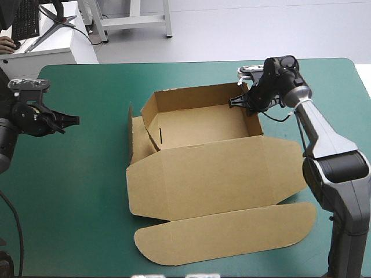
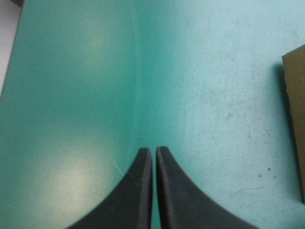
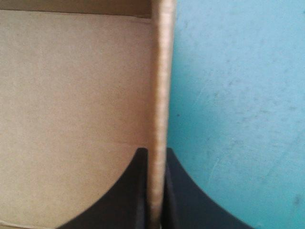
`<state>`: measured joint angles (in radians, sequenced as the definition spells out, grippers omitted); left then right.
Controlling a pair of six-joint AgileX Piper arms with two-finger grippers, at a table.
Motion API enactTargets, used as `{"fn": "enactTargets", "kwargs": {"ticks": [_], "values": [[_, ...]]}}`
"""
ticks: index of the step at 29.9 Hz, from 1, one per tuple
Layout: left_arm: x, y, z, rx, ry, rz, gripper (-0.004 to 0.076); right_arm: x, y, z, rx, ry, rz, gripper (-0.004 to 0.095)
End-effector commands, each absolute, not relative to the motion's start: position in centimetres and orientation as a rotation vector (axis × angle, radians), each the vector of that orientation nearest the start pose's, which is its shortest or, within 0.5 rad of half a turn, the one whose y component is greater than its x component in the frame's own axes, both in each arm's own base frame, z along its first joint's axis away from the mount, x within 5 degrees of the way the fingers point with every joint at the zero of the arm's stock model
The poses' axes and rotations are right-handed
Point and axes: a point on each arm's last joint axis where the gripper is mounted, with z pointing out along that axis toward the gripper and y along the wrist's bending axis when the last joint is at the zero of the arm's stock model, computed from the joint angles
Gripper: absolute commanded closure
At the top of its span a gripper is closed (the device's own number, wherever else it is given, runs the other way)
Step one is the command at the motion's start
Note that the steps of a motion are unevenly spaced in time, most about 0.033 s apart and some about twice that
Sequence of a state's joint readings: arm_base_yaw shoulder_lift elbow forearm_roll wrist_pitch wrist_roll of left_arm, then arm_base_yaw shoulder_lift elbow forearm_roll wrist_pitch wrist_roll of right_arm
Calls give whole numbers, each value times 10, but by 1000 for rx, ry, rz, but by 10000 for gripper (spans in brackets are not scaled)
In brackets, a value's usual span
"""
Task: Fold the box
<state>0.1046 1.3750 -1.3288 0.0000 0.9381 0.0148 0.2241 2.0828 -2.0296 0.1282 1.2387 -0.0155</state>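
Observation:
The brown box stands mid-table as an open tray with raised walls. Its lid lies flat toward the near edge, ending in a rounded flap. My right gripper is at the tray's right wall near the far corner. In the right wrist view the wall's edge runs between the black fingers, which are shut on it. My left gripper hovers over the teal-green cover, well left of the box. Its fingers are shut on nothing. A box edge shows beside it.
A loose side flap sticks out at the tray's left. Bare teal-green cover lies left of the box and along the far edge. A white bench stands beyond the far left corner.

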Motion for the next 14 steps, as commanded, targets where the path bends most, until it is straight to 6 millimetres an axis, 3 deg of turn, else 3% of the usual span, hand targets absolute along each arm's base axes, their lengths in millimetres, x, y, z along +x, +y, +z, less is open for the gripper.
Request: {"fn": "enactTargets", "kwargs": {"ticks": [1, 4, 8, 14], "values": [[288, 45, 384, -202, 2358, -141, 713, 413, 87, 371, -275, 2594, 319, 927], [291, 61, 377, -290, 2352, -305, 713, 397, 71, 402, -240, 2515, 382, 927], [302, 68, 366, -322, 2342, -542, 714, 376, 53, 436, -199, 2412, 477, 926], [316, 68, 352, -265, 2353, -593, 714, 349, 38, 467, -171, 2323, 456, 927]]}}
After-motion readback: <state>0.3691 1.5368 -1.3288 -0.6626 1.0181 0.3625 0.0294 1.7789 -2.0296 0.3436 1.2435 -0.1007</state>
